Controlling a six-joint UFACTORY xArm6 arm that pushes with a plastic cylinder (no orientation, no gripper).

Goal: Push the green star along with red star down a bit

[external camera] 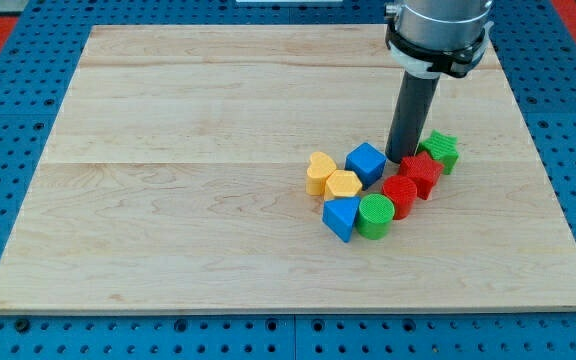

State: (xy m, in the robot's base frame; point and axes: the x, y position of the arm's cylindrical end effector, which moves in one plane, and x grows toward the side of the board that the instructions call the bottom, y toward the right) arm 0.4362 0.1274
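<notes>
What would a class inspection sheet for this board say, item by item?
Surface: pale wooden board, blocks bunched at the view's right.
Job's things: green star at the view's upper right of red star, touching.
Clutter: blue cube, yellow heart, yellow hexagon, blue wedge, green cylinder, red block.
Tip: my tip between blue cube and stars.
Cables: nothing seen.
Surroundings: blue pegboard.

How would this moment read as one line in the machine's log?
my tip: between blue cube and green star | red star: touching green star | push down: pending
</notes>
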